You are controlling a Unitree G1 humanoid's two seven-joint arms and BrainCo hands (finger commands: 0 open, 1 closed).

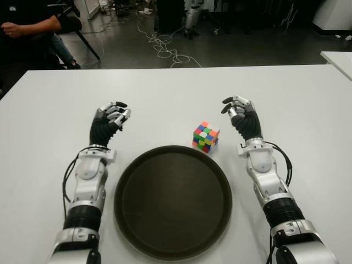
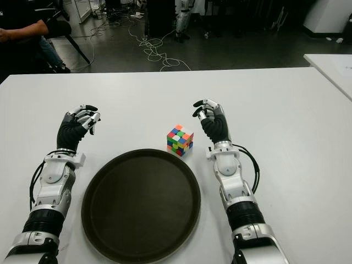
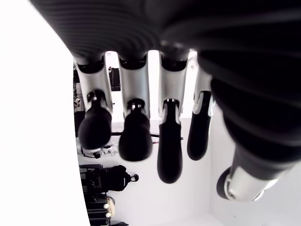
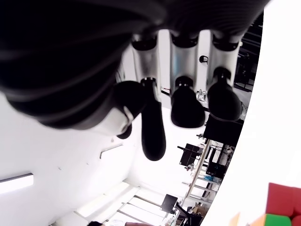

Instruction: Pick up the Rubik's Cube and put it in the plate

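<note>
Right hand hovering released, holding nothing; cube sitting just to its left, touching plate rim. Left hand released, left of the plate.

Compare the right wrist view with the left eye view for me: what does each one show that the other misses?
Only the right wrist view shows the underside of the right hand, its fingers relaxed and holding nothing. Only the left eye view shows the plate, the left hand beyond the plate's left side, and the cube's place beside the plate's far right rim. Both show the cube, though the wrist view catches only a corner, and the white table.
</note>
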